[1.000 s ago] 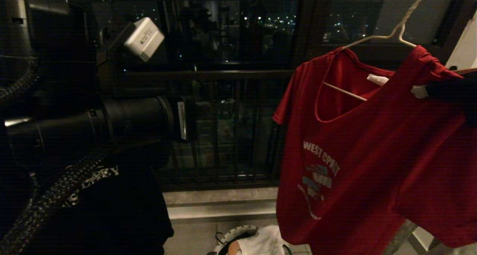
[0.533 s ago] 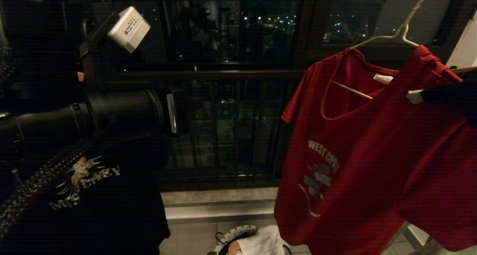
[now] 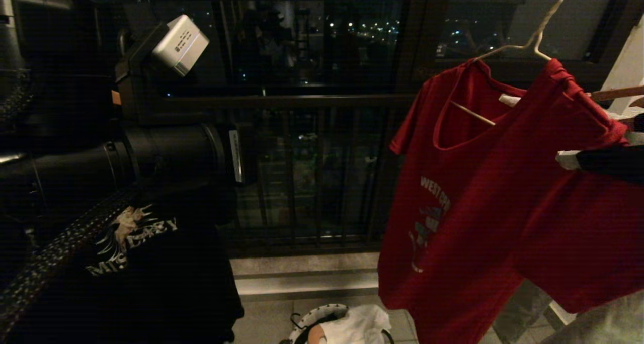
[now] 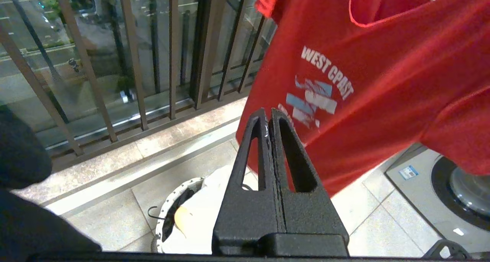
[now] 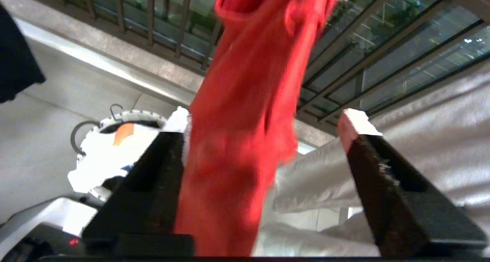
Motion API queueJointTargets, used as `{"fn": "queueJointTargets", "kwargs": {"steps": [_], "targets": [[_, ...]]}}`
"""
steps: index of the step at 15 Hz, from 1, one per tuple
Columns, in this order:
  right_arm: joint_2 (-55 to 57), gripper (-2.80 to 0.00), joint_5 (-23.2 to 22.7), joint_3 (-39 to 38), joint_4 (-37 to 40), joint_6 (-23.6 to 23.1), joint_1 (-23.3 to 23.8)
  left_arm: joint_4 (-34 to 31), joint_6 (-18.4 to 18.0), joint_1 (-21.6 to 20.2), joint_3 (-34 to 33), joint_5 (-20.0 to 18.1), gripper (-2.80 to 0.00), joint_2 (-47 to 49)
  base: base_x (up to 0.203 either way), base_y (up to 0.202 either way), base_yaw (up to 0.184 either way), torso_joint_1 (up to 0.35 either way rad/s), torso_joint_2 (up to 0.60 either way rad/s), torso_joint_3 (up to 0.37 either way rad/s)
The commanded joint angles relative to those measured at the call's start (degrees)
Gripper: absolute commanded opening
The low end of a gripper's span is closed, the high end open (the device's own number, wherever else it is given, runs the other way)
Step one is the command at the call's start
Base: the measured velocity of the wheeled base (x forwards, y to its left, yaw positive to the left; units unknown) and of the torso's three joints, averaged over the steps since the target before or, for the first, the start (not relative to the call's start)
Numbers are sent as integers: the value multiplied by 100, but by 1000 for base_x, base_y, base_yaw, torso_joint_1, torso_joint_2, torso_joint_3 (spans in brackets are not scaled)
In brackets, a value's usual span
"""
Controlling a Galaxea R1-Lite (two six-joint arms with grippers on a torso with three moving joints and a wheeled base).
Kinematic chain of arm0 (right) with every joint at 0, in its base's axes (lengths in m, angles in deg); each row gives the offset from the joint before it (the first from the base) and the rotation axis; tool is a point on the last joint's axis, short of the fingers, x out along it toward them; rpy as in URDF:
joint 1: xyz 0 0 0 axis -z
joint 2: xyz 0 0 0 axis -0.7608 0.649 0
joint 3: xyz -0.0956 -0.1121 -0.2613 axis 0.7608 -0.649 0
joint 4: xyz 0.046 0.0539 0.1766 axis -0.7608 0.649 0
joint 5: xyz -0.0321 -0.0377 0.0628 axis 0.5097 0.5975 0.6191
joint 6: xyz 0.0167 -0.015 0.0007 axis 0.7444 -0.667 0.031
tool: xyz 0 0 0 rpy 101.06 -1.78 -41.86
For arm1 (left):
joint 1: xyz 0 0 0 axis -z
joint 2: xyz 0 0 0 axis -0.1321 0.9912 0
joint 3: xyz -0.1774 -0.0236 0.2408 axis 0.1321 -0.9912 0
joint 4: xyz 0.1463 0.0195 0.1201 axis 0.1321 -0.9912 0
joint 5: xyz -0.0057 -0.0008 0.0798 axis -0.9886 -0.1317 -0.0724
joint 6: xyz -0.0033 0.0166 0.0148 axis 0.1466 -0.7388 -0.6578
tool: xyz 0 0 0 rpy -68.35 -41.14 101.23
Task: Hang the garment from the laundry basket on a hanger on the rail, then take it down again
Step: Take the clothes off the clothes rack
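Left end effector (image 4: 270, 114) hanging idle, jaws pressed together, gripping nothing, above laundry basket (image 3: 314, 318) on floor. Red "WEST COAST" T-shirt (image 3: 503, 198) draping on white wire hanger (image 3: 533, 42), sitting lopsided. Right end effector (image 5: 264, 131) standing wide at shirt's right shoulder, fabric passing between jaws, ungripped. Judgement: hanging looking done; for take-down, regripping near collar, lifting hanger hook cleanly, avoiding snagging shoulder.

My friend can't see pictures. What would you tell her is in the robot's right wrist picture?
The red T-shirt hangs between the two spread black fingers of the right end effector, which is open. Behind it are window railings, and down on the floor a laundry basket holding white cloth.
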Motion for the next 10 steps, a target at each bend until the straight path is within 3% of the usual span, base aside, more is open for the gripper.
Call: {"fn": "queueJointTargets", "kwargs": {"steps": [1, 10], "targets": [[-322, 0, 4, -196, 19, -37, 0, 5, 9, 1, 1, 3, -280, 26, 0, 0, 0, 0, 0, 0], [-1358, 0, 19, -1419, 28, -87, 6, 5, 17, 1, 1, 12, -280, -71, 0, 0, 0, 0, 0, 0]]}}
